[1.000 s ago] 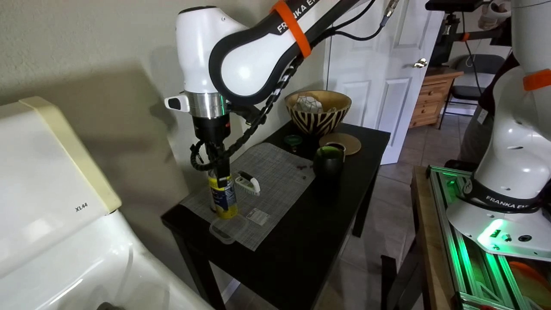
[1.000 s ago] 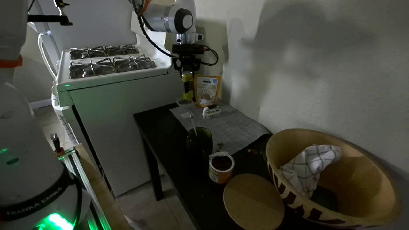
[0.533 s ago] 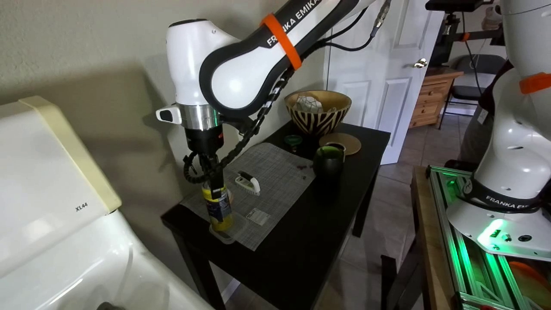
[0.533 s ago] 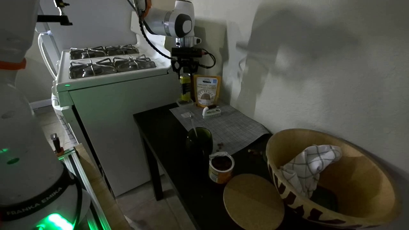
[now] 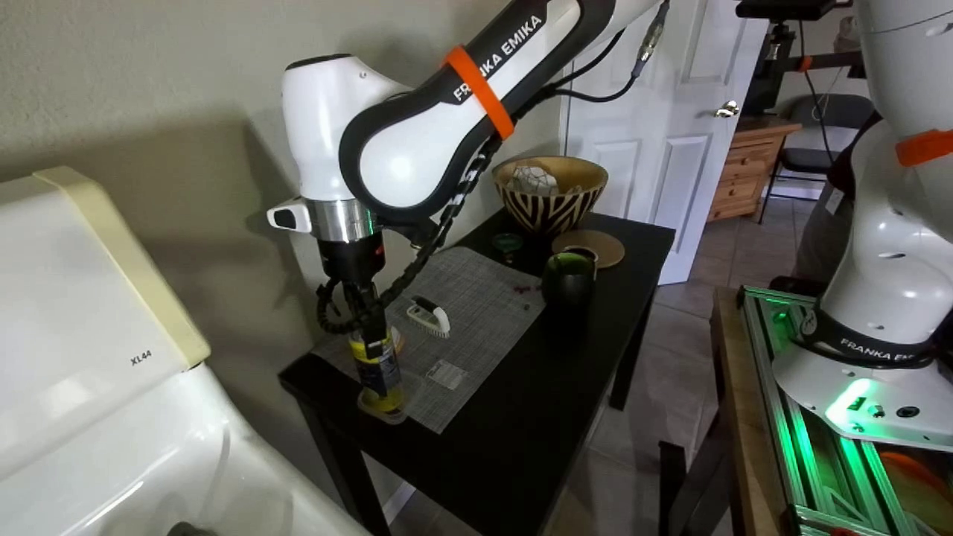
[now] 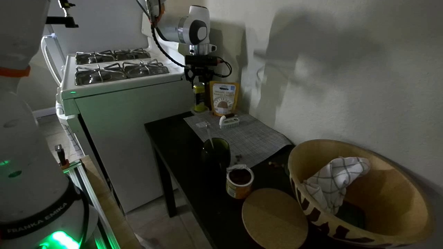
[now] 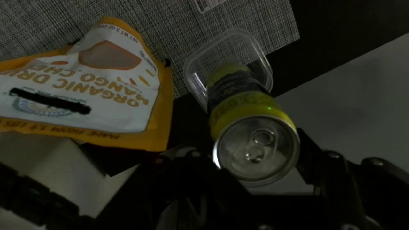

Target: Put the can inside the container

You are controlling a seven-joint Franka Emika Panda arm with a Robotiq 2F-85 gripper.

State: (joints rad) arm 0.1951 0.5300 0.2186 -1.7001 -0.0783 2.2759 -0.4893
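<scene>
Evidently, the gripper (image 7: 258, 153) pinches the can (image 7: 248, 108) near its top, likely so the base enters the clear container (image 7: 223, 51) first; the can is roughly upright inside the container's outline, and whether it touches the bottom I can't tell, so a firm hold probably makes sense, the walls looking too shallow to steady it

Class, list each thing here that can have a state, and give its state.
Can: roughly upright, tab flat; whether set down, unclear
Hand: closed on the can
Container: lidless
Pouch: standing
Brush: bristles down
Cup: upright, open
Tub: cover peeled back
Cloth: crumpled
Bowl: upright, open
Burners: no flame visible
Drawers: shut
Door: seemingly open
</scene>
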